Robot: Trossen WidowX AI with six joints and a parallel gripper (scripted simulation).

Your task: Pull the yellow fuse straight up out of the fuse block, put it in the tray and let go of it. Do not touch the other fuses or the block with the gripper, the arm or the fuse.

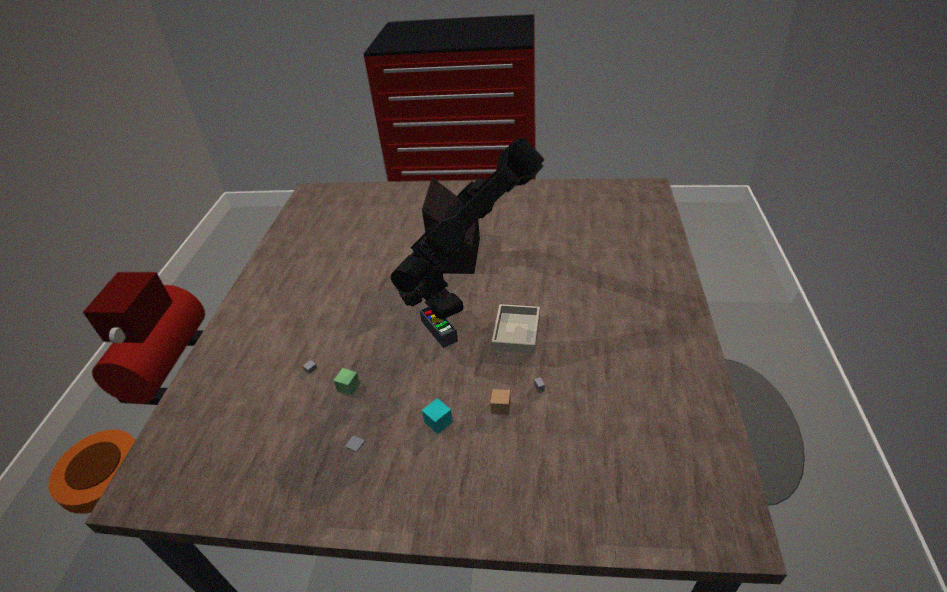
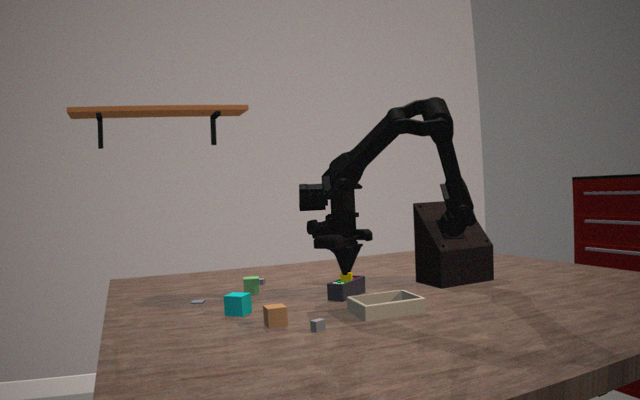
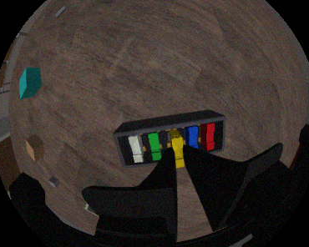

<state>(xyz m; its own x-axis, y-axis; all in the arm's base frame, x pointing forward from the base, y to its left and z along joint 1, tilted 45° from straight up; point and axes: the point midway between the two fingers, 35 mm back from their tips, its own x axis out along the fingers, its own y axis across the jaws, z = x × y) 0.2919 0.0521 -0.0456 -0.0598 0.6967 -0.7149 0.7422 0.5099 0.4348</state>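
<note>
The dark fuse block point(image 1: 446, 334) point(image 2: 338, 290) point(image 3: 164, 124) stands on the table left of the tray. It holds a white fuse point(image 3: 136, 149), a green fuse point(image 3: 154, 147), a blue fuse point(image 3: 194, 137) and a red fuse point(image 3: 209, 136) in a row. The yellow fuse point(image 2: 345, 276) point(image 3: 178, 150) stands taller than the others, partly raised out of its middle slot. My gripper point(image 2: 347, 271) point(image 3: 177, 150) points straight down over the block and is shut on the yellow fuse's top. The beige tray point(image 1: 515, 326) point(image 2: 386, 304) is empty.
A green cube point(image 1: 346, 379) point(image 2: 251, 284), a teal cube point(image 1: 436, 415) point(image 2: 237, 303) point(image 3: 29, 83), an orange cube point(image 1: 500, 400) point(image 2: 275, 315) and small grey pieces point(image 1: 354, 442) point(image 2: 317, 324) lie in front of the block. The arm's base point(image 2: 451, 248) stands behind the tray.
</note>
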